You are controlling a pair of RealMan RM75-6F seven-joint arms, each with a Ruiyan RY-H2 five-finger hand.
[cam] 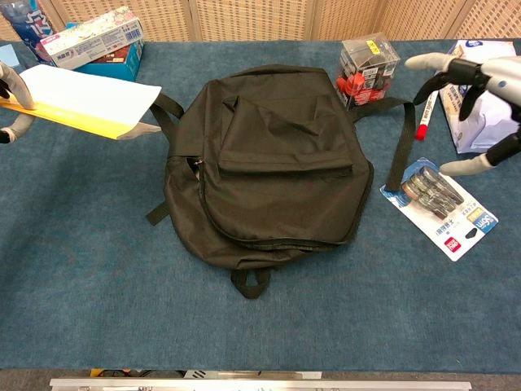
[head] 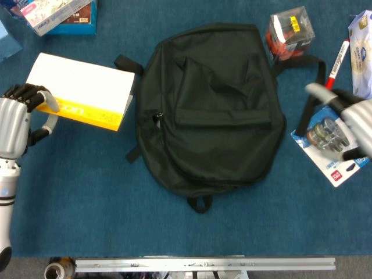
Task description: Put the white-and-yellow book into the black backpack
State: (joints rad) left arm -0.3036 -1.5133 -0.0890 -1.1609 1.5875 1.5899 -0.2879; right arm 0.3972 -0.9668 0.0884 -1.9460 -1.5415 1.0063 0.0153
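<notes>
The black backpack (head: 212, 104) (cam: 269, 159) lies flat and closed in the middle of the blue table. My left hand (head: 16, 125) (cam: 10, 98) grips the left edge of the white-and-yellow book (head: 84, 90) (cam: 85, 102) and holds it lifted off the table, left of the backpack. The book's right corner hangs over the backpack's left strap. My right hand (head: 346, 122) (cam: 480, 102) hovers with its fingers spread and nothing in them, right of the backpack and above the blister pack (head: 334, 145) (cam: 444, 208).
A clear box of red items (head: 289, 32) (cam: 368, 67) and a red marker (head: 336, 64) (cam: 425, 114) lie at the back right, beside a white bag (head: 361, 52) (cam: 468, 122). Boxes (head: 58, 14) (cam: 94, 47) stand at the back left. A metal rail (head: 203, 264) runs along the front edge.
</notes>
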